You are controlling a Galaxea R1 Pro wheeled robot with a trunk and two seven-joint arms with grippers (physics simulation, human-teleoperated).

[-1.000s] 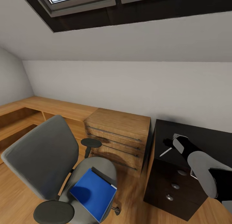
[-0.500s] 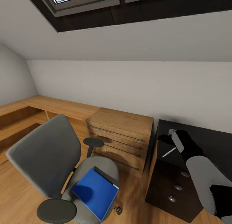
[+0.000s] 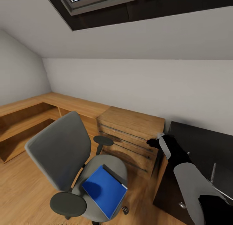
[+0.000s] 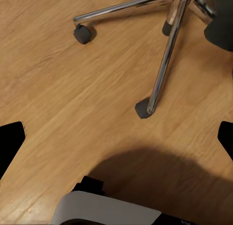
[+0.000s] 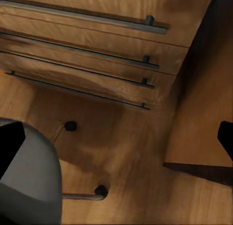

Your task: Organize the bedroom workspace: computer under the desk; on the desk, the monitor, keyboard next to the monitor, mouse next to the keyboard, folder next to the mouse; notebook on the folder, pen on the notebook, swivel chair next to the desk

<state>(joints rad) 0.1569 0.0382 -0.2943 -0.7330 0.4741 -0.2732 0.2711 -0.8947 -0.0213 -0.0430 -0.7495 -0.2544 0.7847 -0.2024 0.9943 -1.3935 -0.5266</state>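
Folder [image 3: 104, 190] lies flat on the seat of the swivel chair [image 3: 60, 150], toward the seat's front edge, one corner poking just past it. A thin dark slab shows along the folder's far edge, maybe the notebook, can't confirm. Table [image 3: 202, 144] sits to the right, glossy black top, well apart from the chair; the wooden cabinet [image 3: 131, 139] stands between them. A thin silvery stick lies on the table near its left front corner, likely the pen [image 3: 213, 173].

Right pincer [image 3: 152, 142] hangs over the gap between cabinet and table's left edge, holding nothing; fingers look spread in the right wrist view, black tips at both sides of that picture. Left pincer [image 4: 116, 147] points at the floor by the chair's chrome base, fingertips wide apart, empty.

Handling guess: folder is light, flat, fairly stiff but will flex if held by one corner; cover looks smooth, so likely slippery. Best hold is the overhanging front corner or edge, pinched from the side with one finger sliding under. Seat padding is soft, so pressing down to get under should work. Chair rolls and swivels, so any push may shift it.
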